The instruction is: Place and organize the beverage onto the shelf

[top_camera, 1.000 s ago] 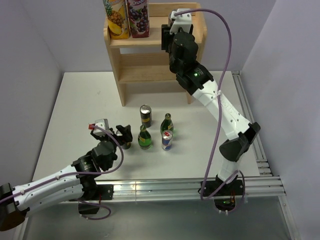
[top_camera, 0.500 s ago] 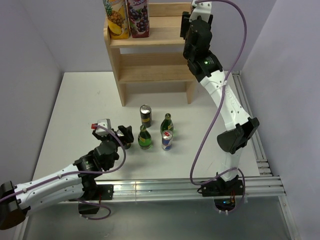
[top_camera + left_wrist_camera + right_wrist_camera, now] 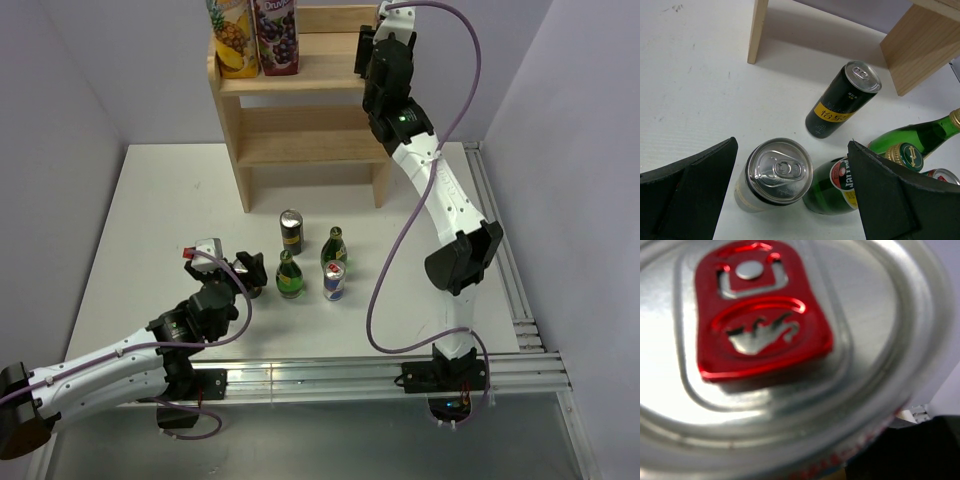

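The wooden shelf (image 3: 300,118) stands at the back of the table, with two juice cartons (image 3: 255,35) on the left of its top tier. My right gripper (image 3: 366,52) is at the right end of the top tier. It is shut on a can with a red tab (image 3: 765,330), whose lid fills the right wrist view. My left gripper (image 3: 249,268) is low over the table and open, one finger on each side of a pale silver-topped can (image 3: 775,172) without touching it. The left gripper also shows in the left wrist view (image 3: 792,150).
On the table in front of the shelf stand a black can (image 3: 291,231), two green bottles (image 3: 289,275) (image 3: 335,247) and a blue-and-silver can (image 3: 334,283). One green bottle (image 3: 837,187) is right beside the pale can. The shelf's lower tiers hold nothing.
My right arm has swung right and back along the top tier, from the middle of the shelf to its right end. My left arm has barely moved.
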